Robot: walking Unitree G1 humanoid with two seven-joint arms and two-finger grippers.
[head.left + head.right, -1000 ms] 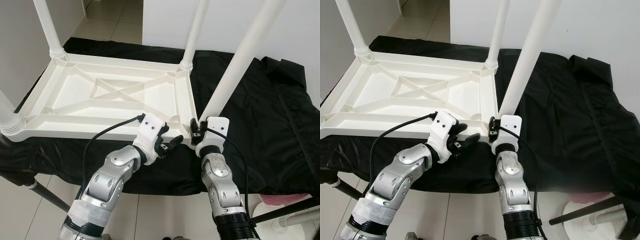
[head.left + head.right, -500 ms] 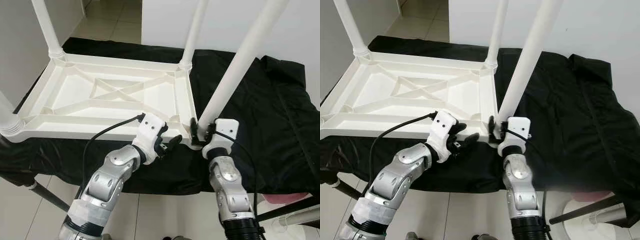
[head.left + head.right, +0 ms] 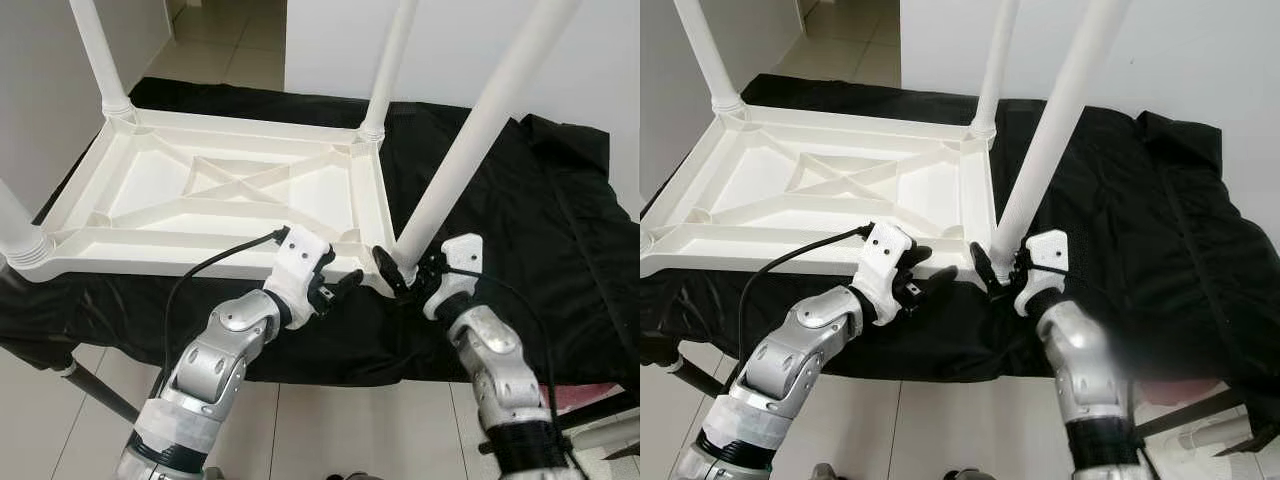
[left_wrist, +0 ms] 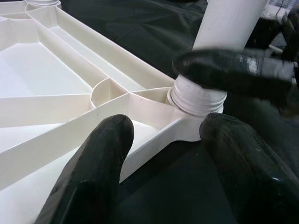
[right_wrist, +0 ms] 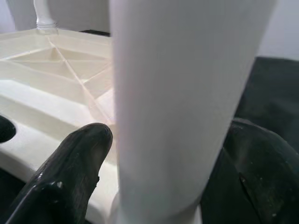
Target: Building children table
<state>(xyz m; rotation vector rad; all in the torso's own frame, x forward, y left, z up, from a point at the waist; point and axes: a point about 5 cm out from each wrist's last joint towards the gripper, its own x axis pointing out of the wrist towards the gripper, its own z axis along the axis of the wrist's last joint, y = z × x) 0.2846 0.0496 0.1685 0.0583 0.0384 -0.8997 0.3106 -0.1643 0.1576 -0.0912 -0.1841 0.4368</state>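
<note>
Nearest to us, our left gripper (image 3: 338, 287) sat at the near edge of the upturned white table top (image 3: 150, 190), just beside the near right corner; its wrist camera showed the two black fingers (image 4: 93, 163) spread apart with the corner rim between them, holding nothing. Our right gripper (image 3: 405, 277) was at the foot of the near right leg (image 3: 470, 140), where that leg meets the corner socket (image 4: 196, 95). From the head we could see one finger (image 3: 386, 272) on the table side of the leg, the other hidden behind it; the right wrist camera showed what the head views did not, a finger (image 5: 70, 172) on each side of the leg and close against it, though we could not tell whether they truly pinched it. The left wrist camera added the ribbed collar of the socket and one right finger lying across the leg just above it. The table top lay upside down on a black cloth (image 3: 540, 220), which covered the surface beneath. Farther off stood the near left leg (image 3: 15, 230) and the two far legs (image 3: 98, 50) (image 3: 388, 60), upright in their corners, with tiled floor (image 3: 225, 40) beyond.
</note>
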